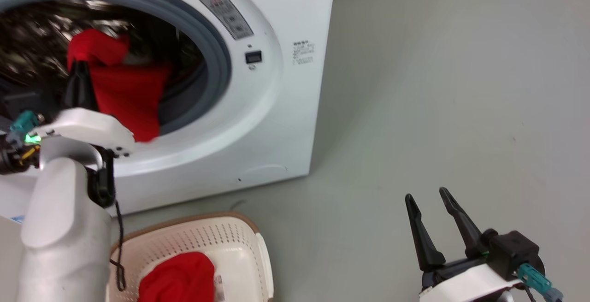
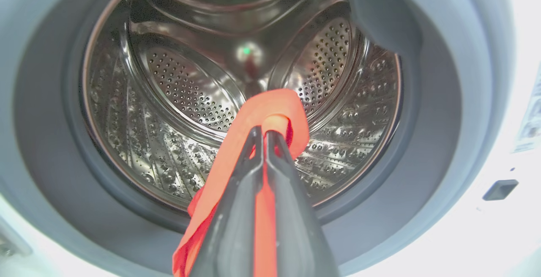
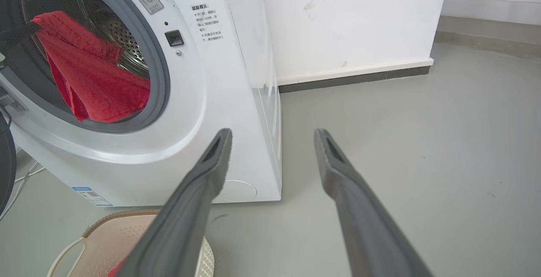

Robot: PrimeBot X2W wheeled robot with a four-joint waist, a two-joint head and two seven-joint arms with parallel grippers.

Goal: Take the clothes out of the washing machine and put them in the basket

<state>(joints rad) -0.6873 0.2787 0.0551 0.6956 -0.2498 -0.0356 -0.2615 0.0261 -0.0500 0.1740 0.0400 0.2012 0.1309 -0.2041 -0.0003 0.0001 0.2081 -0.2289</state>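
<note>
The white washing machine (image 1: 276,108) stands at the upper left with its round porthole open. My left gripper (image 1: 79,69) is shut on a red garment (image 1: 124,94) that hangs over the grey rubber rim, half out of the steel drum (image 2: 186,95). In the left wrist view the red garment (image 2: 270,108) drapes over the closed fingertips of my left gripper (image 2: 263,131). The cream basket (image 1: 230,246) sits on the floor below the porthole with another red garment (image 1: 179,276) inside. My right gripper (image 1: 428,200) stands open and empty over the floor at the lower right.
Grey floor (image 1: 438,85) stretches to the right of the machine. A white wall with a dark skirting (image 3: 359,74) runs behind it. A black cable (image 1: 120,256) hangs from my left forearm beside the basket.
</note>
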